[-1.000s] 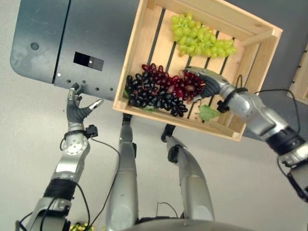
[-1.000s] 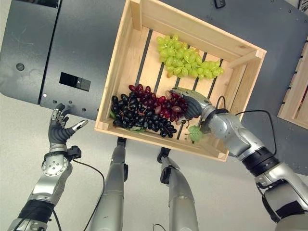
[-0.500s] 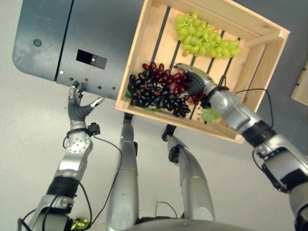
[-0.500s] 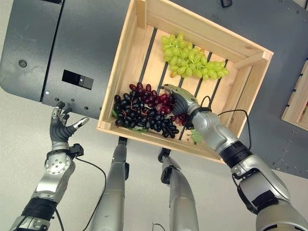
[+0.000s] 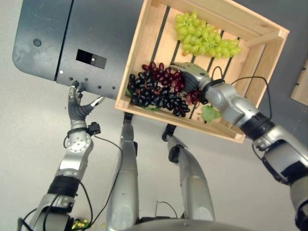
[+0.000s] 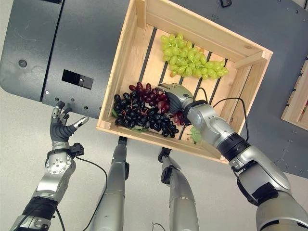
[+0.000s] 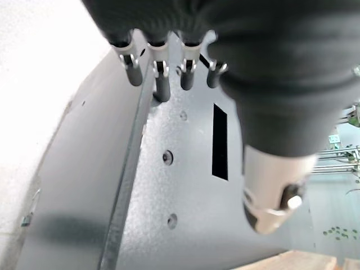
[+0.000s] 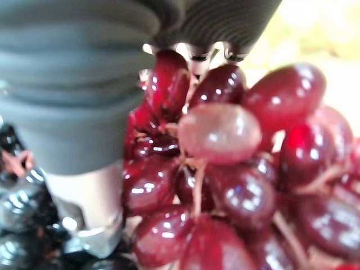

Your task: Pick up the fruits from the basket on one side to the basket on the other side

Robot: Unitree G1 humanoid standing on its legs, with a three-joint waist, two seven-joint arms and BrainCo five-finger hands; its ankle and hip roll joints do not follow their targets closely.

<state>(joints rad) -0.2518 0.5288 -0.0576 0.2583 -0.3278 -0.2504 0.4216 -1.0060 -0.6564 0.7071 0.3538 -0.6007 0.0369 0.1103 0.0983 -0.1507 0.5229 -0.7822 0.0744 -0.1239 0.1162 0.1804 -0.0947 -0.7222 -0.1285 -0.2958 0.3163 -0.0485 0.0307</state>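
Note:
A wooden crate (image 5: 134,54) holds three bunches of grapes: green grapes (image 5: 204,41) at the far side, red grapes (image 5: 165,77) in the middle and black grapes (image 5: 154,99) along the near wall. My right hand (image 5: 191,75) lies on the red grapes (image 8: 225,135) with its fingers open over the bunch; in the right wrist view the berries press against the palm and thumb (image 8: 93,225). My left hand (image 5: 76,109) is held up, open and holding nothing, to the left of the crate, by the edge of a dark grey plate (image 7: 185,185).
The crate rests partly on the dark grey plate (image 5: 48,38). A small green leaf (image 5: 209,113) lies in the crate's near right corner. A second wooden crate (image 6: 296,103) shows at the right edge. Pale floor lies on the near side.
My right hand has slid left across the red grapes and its fingers have stayed open. The left hand has not moved; the camera shifted slightly.

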